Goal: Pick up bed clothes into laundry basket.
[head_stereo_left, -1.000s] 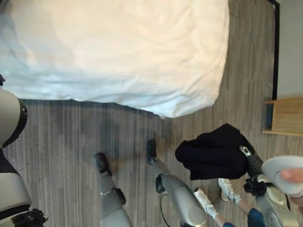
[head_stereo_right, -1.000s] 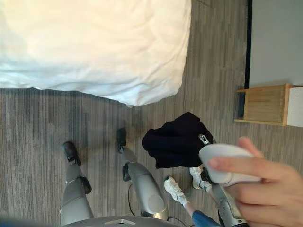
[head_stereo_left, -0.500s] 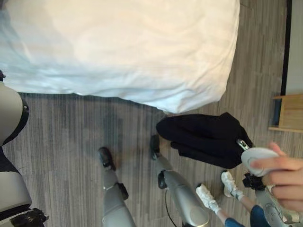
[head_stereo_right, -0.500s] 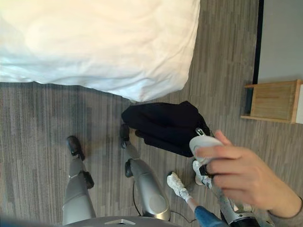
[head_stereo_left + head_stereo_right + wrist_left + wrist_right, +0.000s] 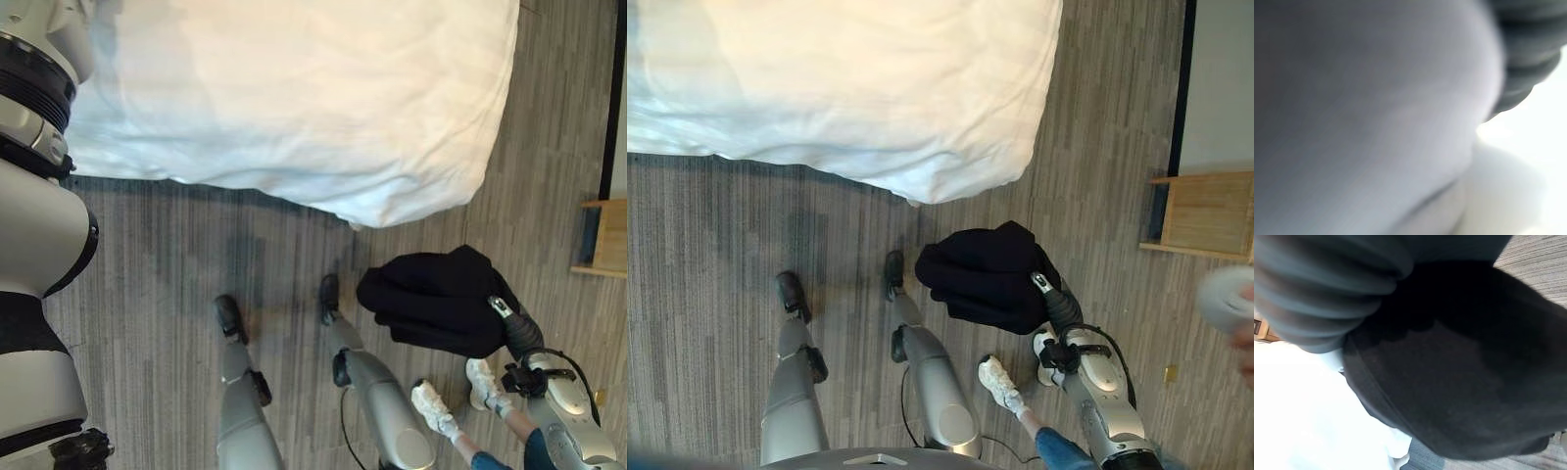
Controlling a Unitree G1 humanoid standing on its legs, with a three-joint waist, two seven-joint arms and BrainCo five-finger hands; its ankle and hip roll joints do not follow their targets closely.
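A black garment (image 5: 436, 299) hangs bunched above the carpet just off the bed's corner, draped over my right hand (image 5: 517, 333), which comes up from the lower right. A silver part of that hand shows past its dark wrist cover, and in the right wrist view the black garment (image 5: 1459, 382) lies right against the cover. The bed (image 5: 294, 98) with its white duvet spans the top of the eye views. My left arm (image 5: 34, 88) rises along the left edge. In the left wrist view, the dark cover of my left hand (image 5: 1528, 58) sits over white bedding.
A wooden cabinet (image 5: 1205, 215) stands against the wall at the right. A person stands close by my right arm: white shoes (image 5: 431, 409) on the carpet, and a hand with a white device (image 5: 1229, 299) at the right edge. Striped grey carpet (image 5: 157, 255) lies open on the left.
The black garment swung left toward the bed's corner, then back right. The person's hand with the white device drew off to the right edge. My left arm moved at the upper left; the camera shifted.
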